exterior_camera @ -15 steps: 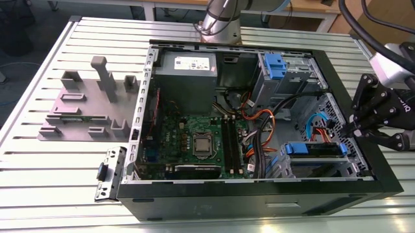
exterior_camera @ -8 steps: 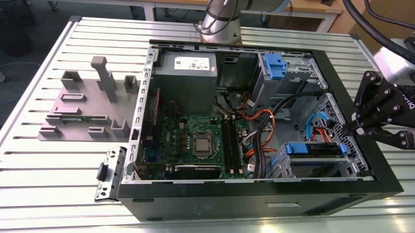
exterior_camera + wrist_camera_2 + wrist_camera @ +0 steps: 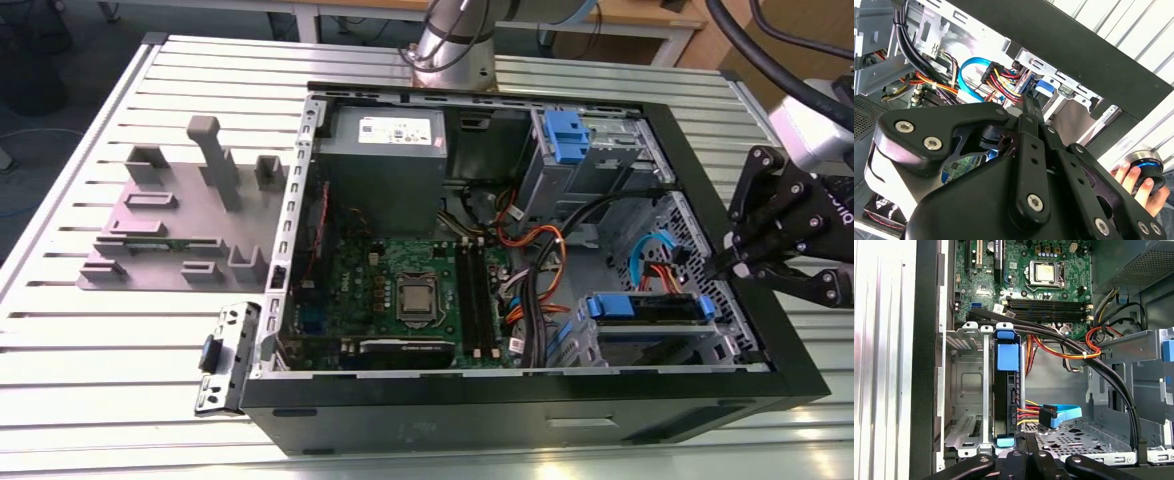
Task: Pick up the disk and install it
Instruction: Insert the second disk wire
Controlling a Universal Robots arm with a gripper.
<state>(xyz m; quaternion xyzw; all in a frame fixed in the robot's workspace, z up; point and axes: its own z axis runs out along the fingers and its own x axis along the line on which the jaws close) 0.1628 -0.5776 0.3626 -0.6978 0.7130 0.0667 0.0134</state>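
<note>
The disk (image 3: 647, 307) stands on edge in the drive cage (image 3: 714, 345) at the exterior view's right, inside the open computer case. Its blue caddy (image 3: 1007, 357) shows in the first wrist view, the dark drive body running down to a blue end tab (image 3: 1006, 441). My gripper (image 3: 731, 268) hangs over the case's right wall, just beside the cage. Its black fingers (image 3: 1029, 107) lie pressed together with nothing between them, and the gripper (image 3: 1026, 439) sits close to the disk's end tab and the cable plugs (image 3: 1046, 416).
A second blue-handled caddy (image 3: 566, 135) sits in the upper bay beside the grey power supply (image 3: 384, 150). Bundled cables (image 3: 1074, 347) cross above the motherboard (image 3: 400, 290). A grey fixture (image 3: 187, 215) lies on the slatted table. A hand (image 3: 1134, 182) holds a round knob.
</note>
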